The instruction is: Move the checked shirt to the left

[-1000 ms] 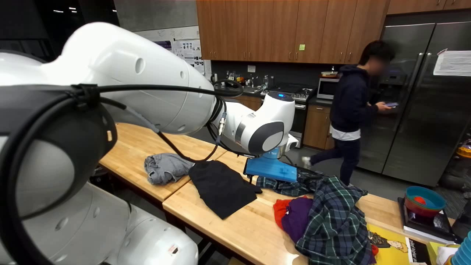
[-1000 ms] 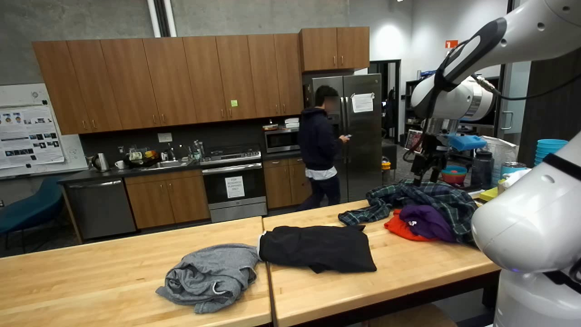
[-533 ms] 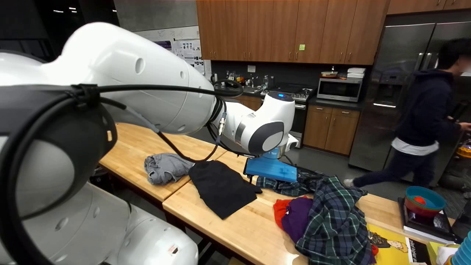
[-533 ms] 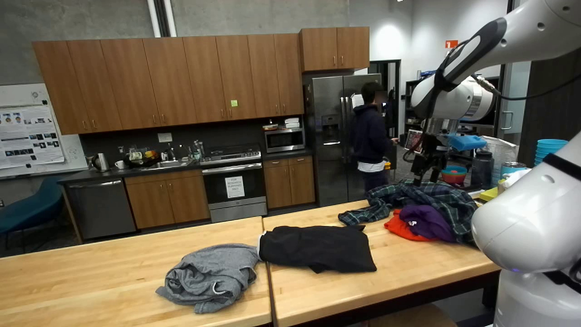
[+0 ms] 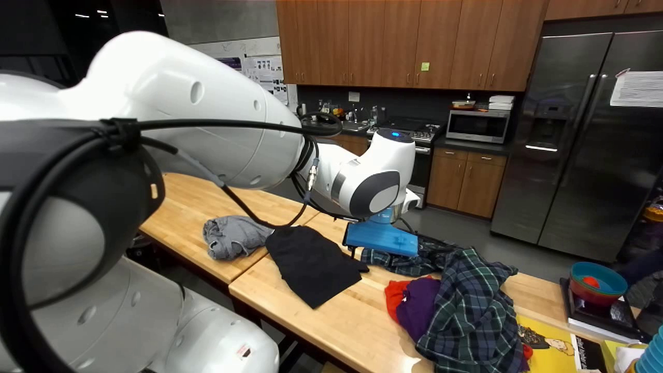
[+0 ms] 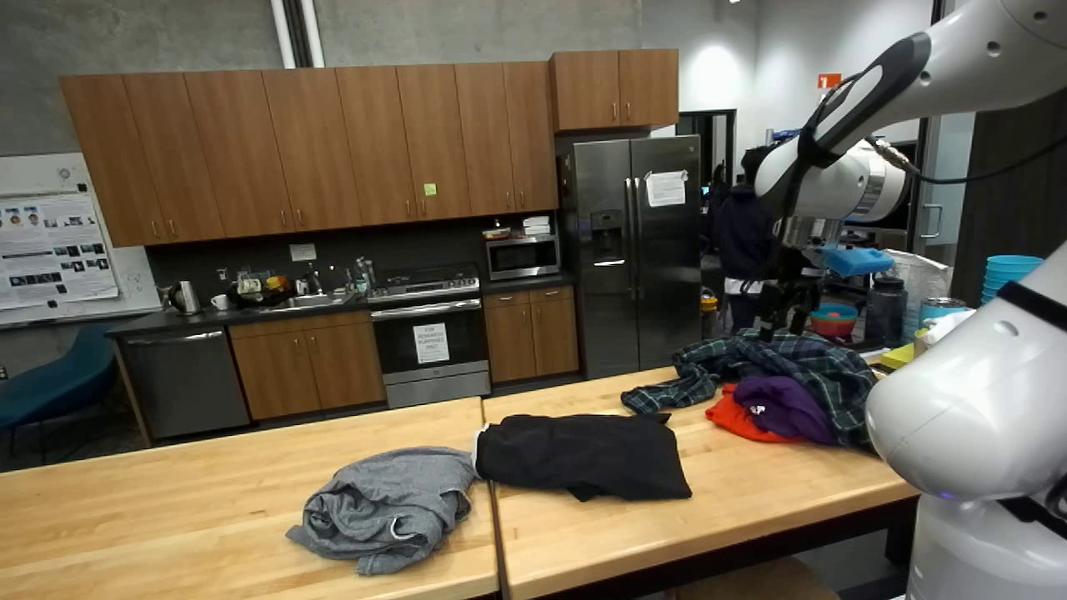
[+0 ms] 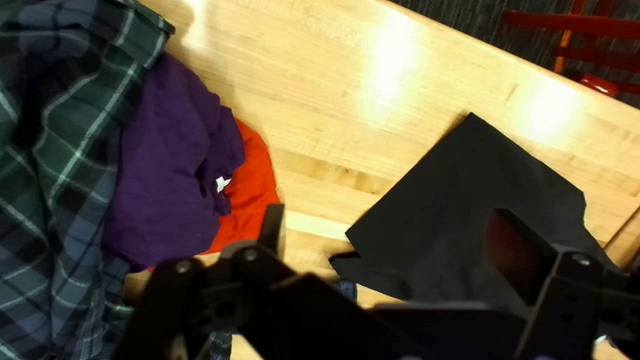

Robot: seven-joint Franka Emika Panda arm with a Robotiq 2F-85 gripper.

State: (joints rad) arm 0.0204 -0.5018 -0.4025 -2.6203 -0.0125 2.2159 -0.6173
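The checked shirt, dark green and blue plaid, lies crumpled on the table in both exterior views (image 5: pixel 469 305) (image 6: pixel 813 360). One part stretches away as a sleeve-like strip (image 6: pixel 671 395). In the wrist view the shirt (image 7: pixel 65 150) fills the left edge. It partly covers a purple cloth (image 7: pixel 165 180) and a red-orange cloth (image 7: pixel 252 185). My gripper (image 7: pixel 387 225) is open, with its fingers wide apart and nothing held between them. It hangs above the table, over the span between the red-orange cloth and a black cloth. In an exterior view a blue part mostly hides its fingers.
The black cloth (image 6: pixel 583 457) lies flat mid-table, and a grey garment (image 6: pixel 388 508) lies bunched beside it. Stacked bowls (image 5: pixel 598 282) and a yellow printed item (image 5: pixel 546 344) are at the shirt's other side. The table edge (image 7: pixel 465 42) shows in the wrist view.
The person in the background has walked right, past the fridge, and is now mostly hidden or out of view. The arm, gripper and clothes have not visibly moved.
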